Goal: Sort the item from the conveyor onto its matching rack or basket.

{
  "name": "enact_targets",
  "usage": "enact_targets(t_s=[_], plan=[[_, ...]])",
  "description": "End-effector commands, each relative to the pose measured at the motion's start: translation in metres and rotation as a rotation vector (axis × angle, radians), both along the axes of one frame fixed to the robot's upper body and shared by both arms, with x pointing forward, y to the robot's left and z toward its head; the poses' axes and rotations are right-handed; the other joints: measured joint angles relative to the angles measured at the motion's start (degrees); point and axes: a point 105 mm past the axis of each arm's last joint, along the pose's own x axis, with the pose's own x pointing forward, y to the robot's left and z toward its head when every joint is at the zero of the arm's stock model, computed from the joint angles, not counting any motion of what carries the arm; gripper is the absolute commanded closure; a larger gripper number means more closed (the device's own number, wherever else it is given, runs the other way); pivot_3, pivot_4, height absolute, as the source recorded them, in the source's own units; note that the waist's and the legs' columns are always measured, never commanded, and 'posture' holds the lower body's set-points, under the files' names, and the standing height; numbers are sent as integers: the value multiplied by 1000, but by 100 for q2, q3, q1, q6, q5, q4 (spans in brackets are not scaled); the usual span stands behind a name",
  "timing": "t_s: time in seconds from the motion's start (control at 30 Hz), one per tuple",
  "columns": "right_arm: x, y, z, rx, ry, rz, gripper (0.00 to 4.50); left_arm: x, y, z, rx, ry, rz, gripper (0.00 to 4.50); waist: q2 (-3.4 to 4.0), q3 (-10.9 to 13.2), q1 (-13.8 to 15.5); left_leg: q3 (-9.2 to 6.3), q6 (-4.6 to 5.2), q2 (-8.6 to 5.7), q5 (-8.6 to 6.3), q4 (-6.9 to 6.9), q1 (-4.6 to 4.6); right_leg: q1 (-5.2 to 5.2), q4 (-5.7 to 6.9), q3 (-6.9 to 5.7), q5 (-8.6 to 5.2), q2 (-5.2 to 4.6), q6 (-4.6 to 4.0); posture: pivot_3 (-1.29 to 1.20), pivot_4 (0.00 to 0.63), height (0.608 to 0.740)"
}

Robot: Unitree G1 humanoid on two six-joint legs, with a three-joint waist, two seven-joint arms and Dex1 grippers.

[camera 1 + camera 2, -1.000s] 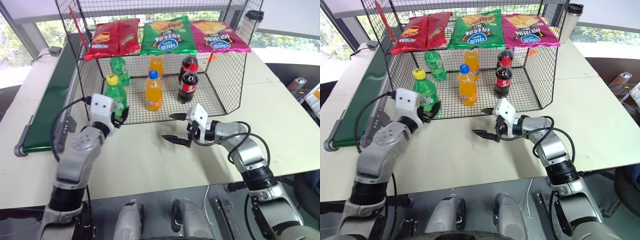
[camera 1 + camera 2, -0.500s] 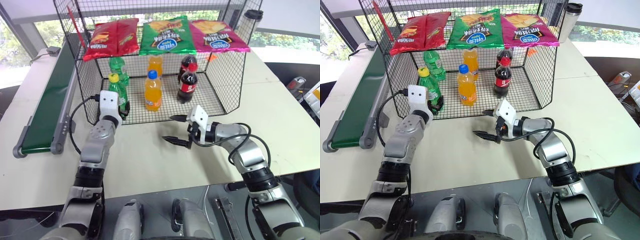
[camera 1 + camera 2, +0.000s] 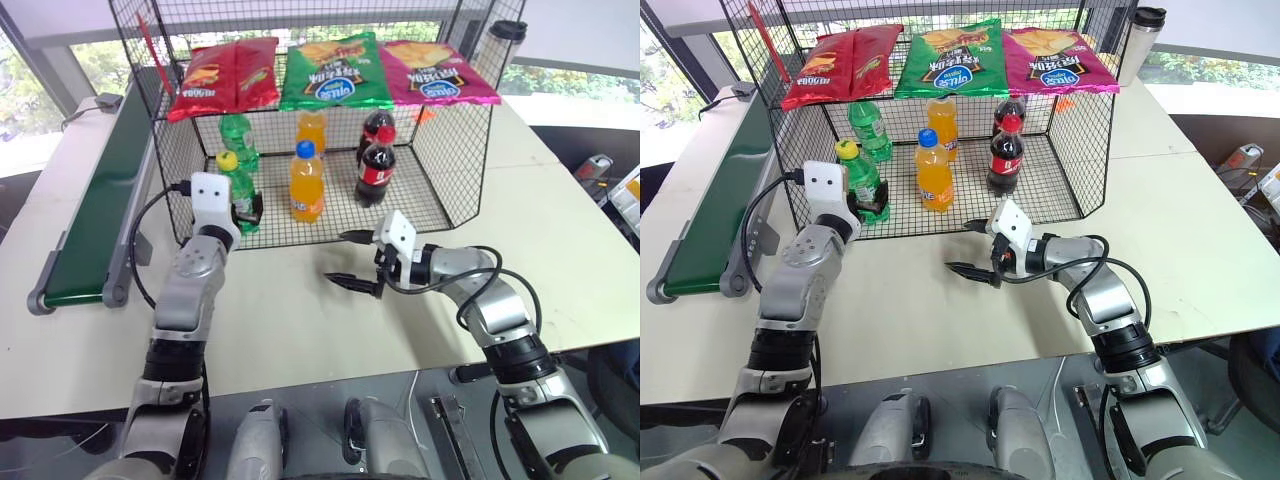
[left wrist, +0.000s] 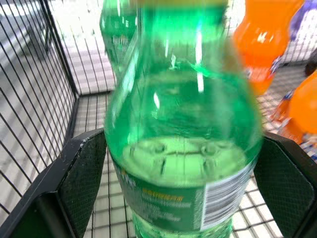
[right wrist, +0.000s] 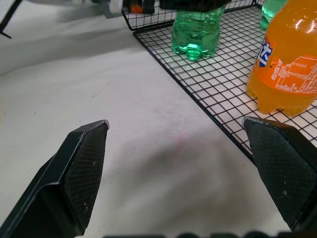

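Observation:
The item, a clear-green bottle (image 3: 236,185) with a yellow cap, stands upright on the mesh floor at the front left corner of the black wire basket (image 3: 455,170). My left gripper (image 3: 245,210) reaches level into the basket. It is open, one finger on each side of the bottle (image 4: 183,144). In the right wrist view the bottle's base (image 5: 195,37) rests on the mesh. My right gripper (image 3: 340,256) hovers open and empty over the table in front of the basket. The dark-green conveyor (image 3: 95,215) runs along the left.
Inside the basket stand an all-green bottle (image 3: 238,135), two orange bottles (image 3: 307,185) and two cola bottles (image 3: 375,165). Three chip bags (image 3: 335,70) lie on its upper shelf. A tumbler (image 3: 505,40) stands behind the basket on the right.
My left gripper shifted a little at the green bottle in the basket's front left corner and opened wider around it. The right arm has kept still.

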Motion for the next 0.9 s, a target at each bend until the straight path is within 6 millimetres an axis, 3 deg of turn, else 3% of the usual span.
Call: enact_targets(t_s=[0.03,0.17,0.3,0.53,0.9], plan=[[-3,3,13,22,-50,27,0,-15,-2,28,57,-83,-27,33,0,0,1,0,0,0,0,0,0,0,0,0,0,0,0,0,150,740],[-3,4,13,24,-50,26,0,-31,-3,45,116,-131,-32,33,0,0,5,-1,0,1,0,0,0,0,0,1,0,1,0,0,150,740],[-3,4,13,24,-52,23,0,-49,-2,45,138,-108,-63,33,0,0,2,-1,0,0,0,0,0,2,-2,1,0,0,0,0,150,740],[-4,2,9,20,-34,19,0,-90,-1,16,136,-5,-113,33,1,0,-6,-4,0,1,0,-1,2,1,0,2,-1,1,-2,0,150,740],[-3,-2,5,17,-27,-9,0,-121,7,-36,102,156,-88,33,2,-1,5,-5,0,1,0,1,3,1,-1,4,-3,1,-4,0,150,740]])
